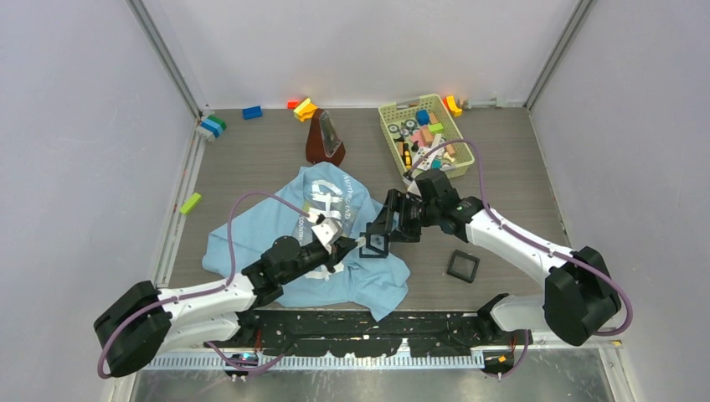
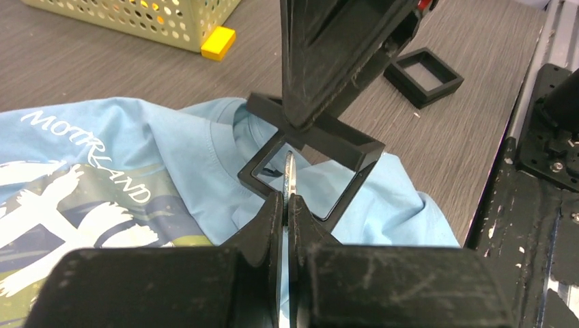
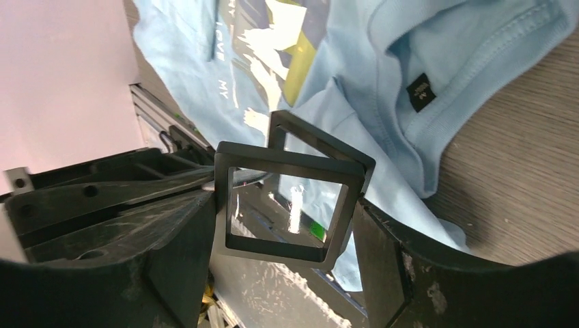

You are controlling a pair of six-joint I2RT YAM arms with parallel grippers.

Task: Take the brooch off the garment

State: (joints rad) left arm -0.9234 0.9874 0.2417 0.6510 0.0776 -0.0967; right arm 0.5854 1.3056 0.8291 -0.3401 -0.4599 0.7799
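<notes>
Left claw (image 2: 287, 203) clenched on the brooch (image 2: 289, 172), edge-on: tiny, stiff, likely slippery, best pinched flat. Right claw (image 3: 283, 232) grasps the black frame (image 3: 293, 164) just ahead.

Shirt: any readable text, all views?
"MOT_RLAND": shirt chest, left wrist view; fourth letter unclear.
"LOVE MY": shirt chest, right wrist view.
Neck label: white print, too small to read.
Top view lettering: blurred.
</notes>
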